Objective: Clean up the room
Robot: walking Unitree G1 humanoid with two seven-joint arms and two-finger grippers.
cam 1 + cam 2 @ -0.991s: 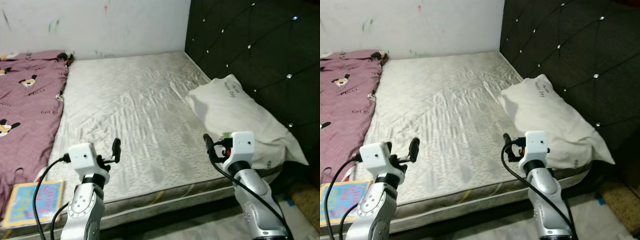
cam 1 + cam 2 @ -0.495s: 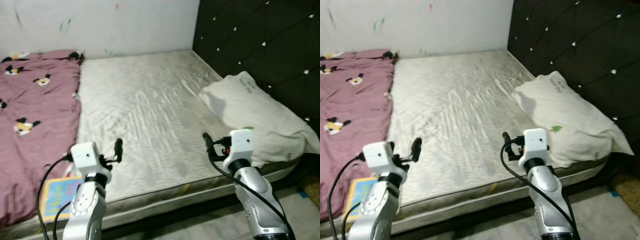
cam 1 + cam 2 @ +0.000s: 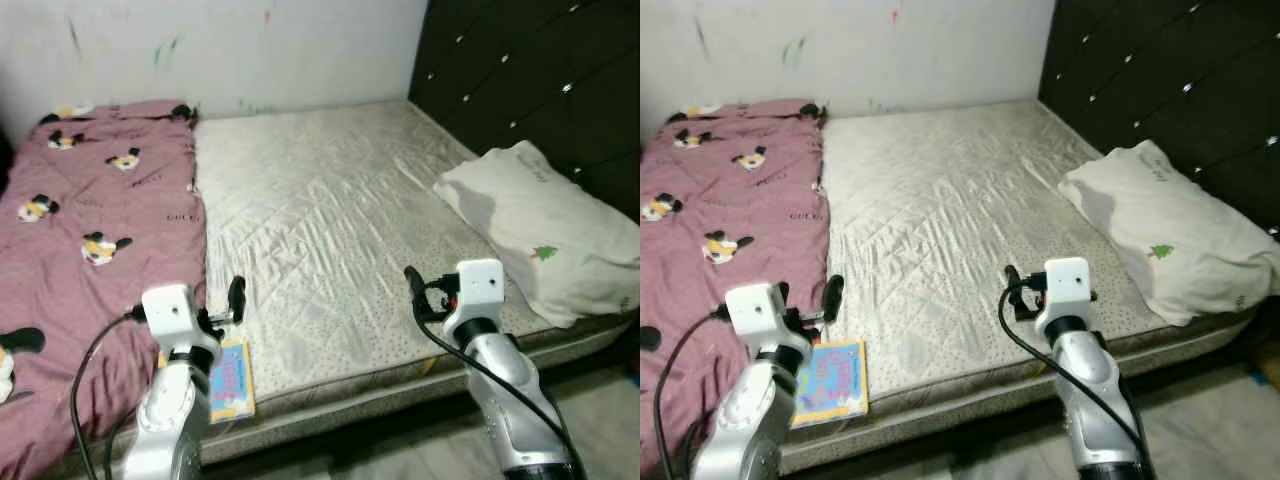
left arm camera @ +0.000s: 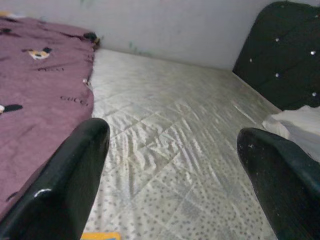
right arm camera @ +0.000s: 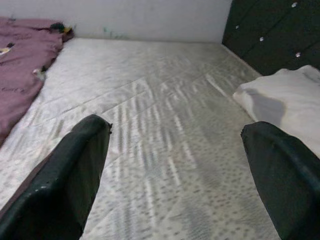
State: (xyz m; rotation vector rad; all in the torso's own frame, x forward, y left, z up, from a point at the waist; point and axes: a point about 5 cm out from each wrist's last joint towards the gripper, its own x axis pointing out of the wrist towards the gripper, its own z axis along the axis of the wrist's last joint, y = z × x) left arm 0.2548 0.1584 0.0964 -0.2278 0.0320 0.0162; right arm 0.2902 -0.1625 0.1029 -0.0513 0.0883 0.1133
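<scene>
Left gripper (image 3: pixel 236 296) spread wide and empty, raised over the bed's near edge; right gripper (image 3: pixel 411 284) just as spread, holding nothing, above the bare mattress (image 3: pixel 330 220). A colourful book (image 3: pixel 229 380) lies beside the left arm, by the purple blanket (image 3: pixel 90 230); white pillow (image 3: pixel 545 235) sits against the dark headboard (image 3: pixel 530 70)

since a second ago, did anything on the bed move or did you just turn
Just the camera turned left: more of the maroon cartoon-print blanket shows. The white pillow and colourful picture book lie as before. Left gripper and right gripper remain open, holding nothing.
</scene>
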